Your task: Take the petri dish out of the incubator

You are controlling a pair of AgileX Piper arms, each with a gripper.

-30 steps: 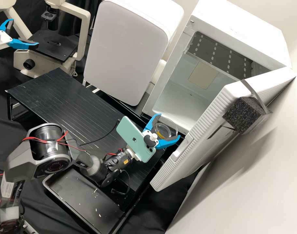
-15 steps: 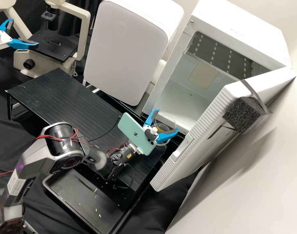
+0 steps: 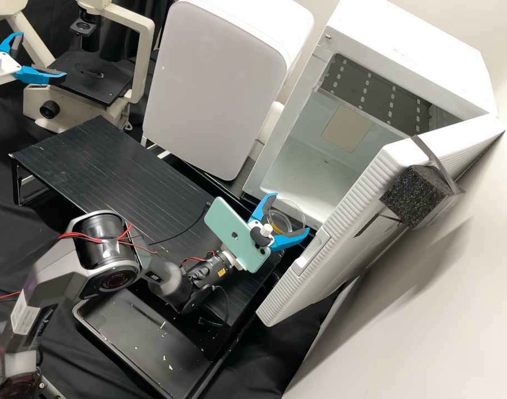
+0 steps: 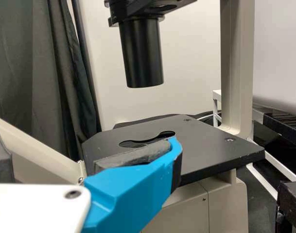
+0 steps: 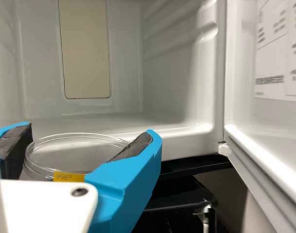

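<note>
So since the frame half a second ago, the right gripper (image 3: 290,213) has shifted slightly, over toward the incubator's door (image 3: 342,221), and the petri dish (image 5: 77,155) has gone along with it. The left gripper (image 3: 42,55) hasn't budged.

Setup-wise, there's a black ribbed table (image 3: 109,160) with a rimmed black tray (image 3: 148,338) beside it, pale scraps scattered in the tray. Black cloth (image 3: 70,360) lies around that. The incubator (image 3: 420,50) stands wide open near a pale wall (image 3: 431,310), a black foam block (image 3: 411,194) strapped to its door. Next to it is a white cabinet (image 3: 214,88), then a microscope (image 3: 145,61).

The right arm bends at its elbow above the tray's near end, forearm stretched low across the table's edge, a green phone (image 3: 231,233) mounted behind its claw. That claw is clamped around the dish, a finger on either side, yellow label on the rim. Looks like the dish is just outside the incubator's mouth, though the clear plastic makes that hard to judge. The left claw hangs by the microscope's stage, fingers spread, holding nothing.
</note>
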